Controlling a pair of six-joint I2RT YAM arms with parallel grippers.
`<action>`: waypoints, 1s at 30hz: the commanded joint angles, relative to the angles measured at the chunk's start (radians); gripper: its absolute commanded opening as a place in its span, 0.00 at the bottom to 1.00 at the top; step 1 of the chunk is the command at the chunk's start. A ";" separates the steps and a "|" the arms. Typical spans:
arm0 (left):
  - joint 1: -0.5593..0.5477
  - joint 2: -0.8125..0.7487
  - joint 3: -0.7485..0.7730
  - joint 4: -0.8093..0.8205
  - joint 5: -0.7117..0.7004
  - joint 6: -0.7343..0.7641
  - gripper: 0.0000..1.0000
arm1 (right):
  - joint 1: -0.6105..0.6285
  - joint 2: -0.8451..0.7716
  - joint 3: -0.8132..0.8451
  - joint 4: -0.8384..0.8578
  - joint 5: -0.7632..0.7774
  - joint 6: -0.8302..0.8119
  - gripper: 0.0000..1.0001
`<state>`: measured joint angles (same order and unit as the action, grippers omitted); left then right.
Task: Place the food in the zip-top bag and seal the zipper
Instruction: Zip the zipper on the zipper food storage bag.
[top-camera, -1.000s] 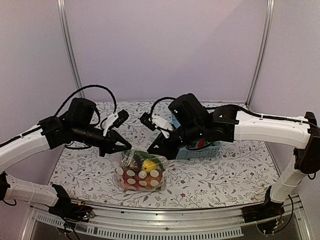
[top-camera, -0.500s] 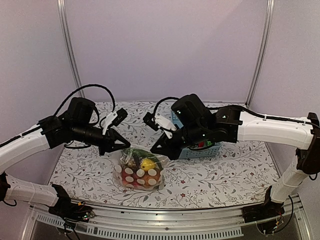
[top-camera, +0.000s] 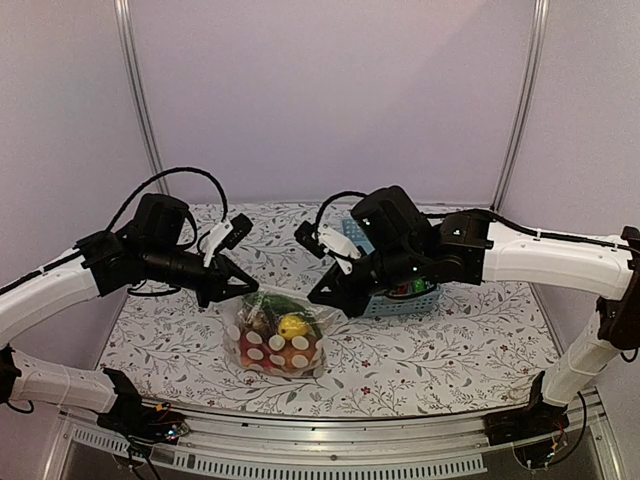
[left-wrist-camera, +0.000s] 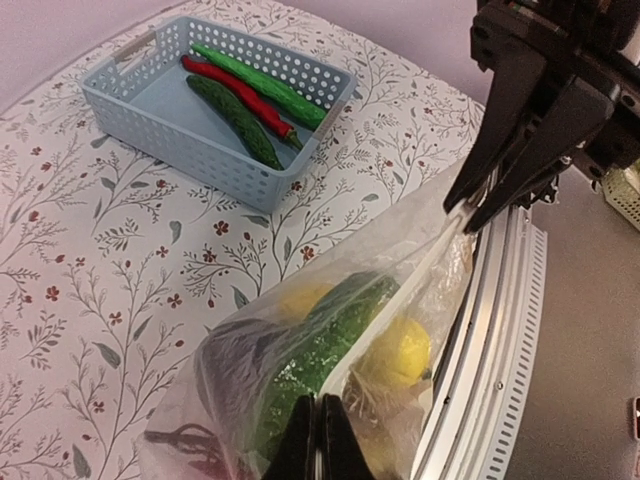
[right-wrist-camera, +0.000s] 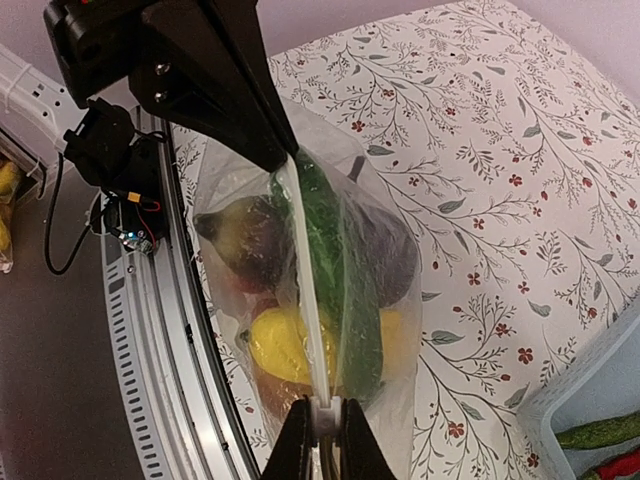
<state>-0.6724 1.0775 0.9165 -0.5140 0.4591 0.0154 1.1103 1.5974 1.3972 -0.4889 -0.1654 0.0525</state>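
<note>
The left gripper (left-wrist-camera: 318, 415) is pinched closed on one end of the zipper (left-wrist-camera: 395, 305), and the right gripper (right-wrist-camera: 322, 418) is clamped on the other end. Between them the bag (top-camera: 278, 342) holds the food (right-wrist-camera: 283, 342), over a flower-printed table (top-camera: 450, 350). A basket (left-wrist-camera: 215, 165) sits nearby, and pale lilac walls (top-camera: 330, 100) enclose the table.

no readable text, labels, brands, numbers or signs anywhere

Floral-print table (top-camera: 450, 350) — zip-top bag (top-camera: 275, 345) is held above it and light-blue basket (left-wrist-camera: 190, 150) rests on it.
</note>
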 joint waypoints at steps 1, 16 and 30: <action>0.041 -0.010 0.004 -0.009 -0.074 -0.012 0.00 | -0.012 -0.042 -0.029 -0.086 0.022 0.014 0.00; 0.060 -0.013 0.004 -0.008 -0.083 -0.012 0.00 | -0.022 -0.063 -0.050 -0.087 0.042 0.027 0.00; 0.082 -0.015 0.004 -0.014 -0.089 -0.012 0.00 | -0.034 -0.091 -0.071 -0.086 0.064 0.036 0.00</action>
<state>-0.6289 1.0775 0.9165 -0.5148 0.4404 0.0109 1.0870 1.5501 1.3499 -0.4904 -0.1287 0.0753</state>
